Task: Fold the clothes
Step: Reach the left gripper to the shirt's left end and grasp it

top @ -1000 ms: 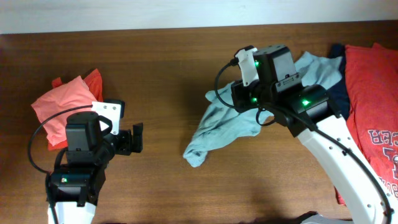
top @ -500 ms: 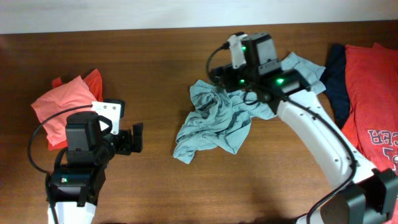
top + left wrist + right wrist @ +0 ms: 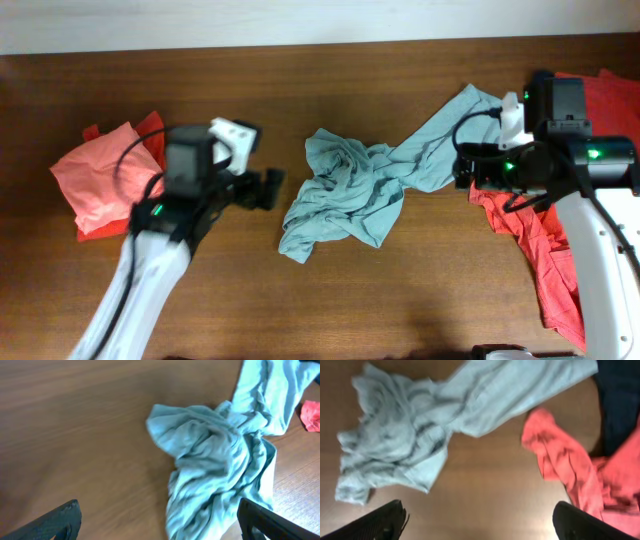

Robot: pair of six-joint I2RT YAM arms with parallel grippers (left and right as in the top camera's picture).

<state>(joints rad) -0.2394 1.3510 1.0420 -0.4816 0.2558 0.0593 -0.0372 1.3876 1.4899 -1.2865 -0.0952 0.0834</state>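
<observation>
**Both claws wide and empty, crumpled garment between them**

At the far left of the table lies a pink bundle, folded flat, with an orange-red edge showing from under its upper side. My left arm reaches across just right of it.

My left claw hangs over bare wood, spread wide, with nothing in it. In my left wrist view its fingers sit at the two bottom corners. It stands just beside the left edge of the pale green garment but apart from it.

That garment lies in the middle of the table. It is a rumpled heap, bunched and creased, with one corner trailing toward the near edge. A long strip of it runs up and to the right (a sleeve or a hem, I cannot tell which).

My right claw is near the right end of that strip. It too is spread wide and holds nothing; its fingers frame bare wood in my right wrist view.

Beneath my right arm the red clothes lie loose and unfolded. A dark blue garment lies against them at the far right.
</observation>
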